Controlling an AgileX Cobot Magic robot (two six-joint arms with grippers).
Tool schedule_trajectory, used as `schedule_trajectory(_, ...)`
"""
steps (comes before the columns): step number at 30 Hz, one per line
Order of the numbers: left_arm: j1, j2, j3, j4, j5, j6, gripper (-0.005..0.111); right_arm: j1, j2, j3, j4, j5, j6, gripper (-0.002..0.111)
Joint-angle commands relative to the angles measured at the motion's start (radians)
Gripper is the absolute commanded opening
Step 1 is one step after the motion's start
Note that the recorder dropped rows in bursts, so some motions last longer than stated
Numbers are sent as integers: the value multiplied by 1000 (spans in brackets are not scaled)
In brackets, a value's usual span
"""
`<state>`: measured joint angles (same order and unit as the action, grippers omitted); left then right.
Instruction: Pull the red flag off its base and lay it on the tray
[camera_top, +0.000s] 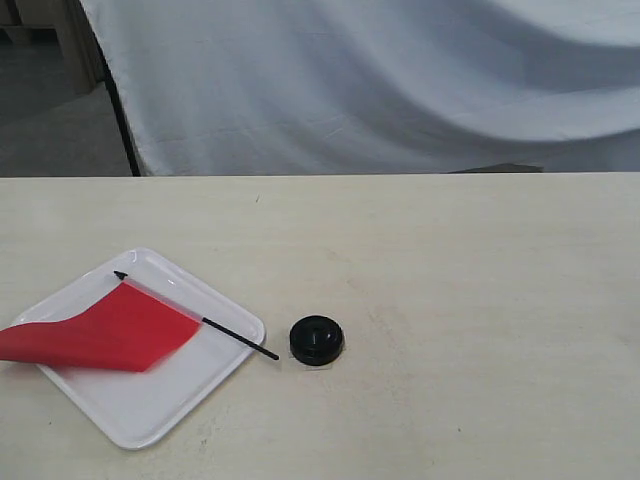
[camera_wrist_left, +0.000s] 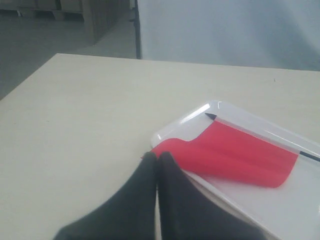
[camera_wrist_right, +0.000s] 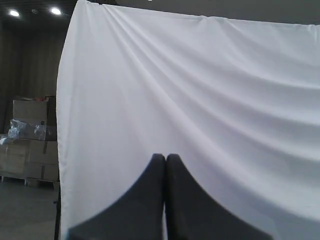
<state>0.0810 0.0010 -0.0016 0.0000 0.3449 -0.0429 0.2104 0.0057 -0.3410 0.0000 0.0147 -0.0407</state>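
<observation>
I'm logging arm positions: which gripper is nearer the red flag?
Left. The left gripper is shut well above the table, with the red flag and tray ahead of it; the right gripper, also shut, faces the white curtain with no flag in its view.

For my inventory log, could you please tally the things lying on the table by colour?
Red: 1, the red flag on its thin black stick
Black: 1, the base
White: 1, the tray
Total: 3
</observation>
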Motion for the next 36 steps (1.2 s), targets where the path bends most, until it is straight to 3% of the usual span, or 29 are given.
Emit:
schedule_trajectory(1, 2, -1, 2, 0, -2, 1, 0, 4, -6, 6, 6, -40, -9, 0)
schedule_trajectory(3, 2, -1, 2, 0, -2, 1, 0, 4, -6, 6, 26, -29, 61, 0)
schedule_trajectory(10, 2, -1, 2, 0, -2, 1, 0, 4, -6, 43, 26, 72, 17, 0)
schedule_trajectory(19, 2, -1, 2, 0, -2, 1, 0, 4, -6, 333, 26, -121, 29, 0)
schedule_trajectory(36, 2, -1, 2, 0, -2, 1, 0, 4, -6, 341, 34, 94, 47, 0)
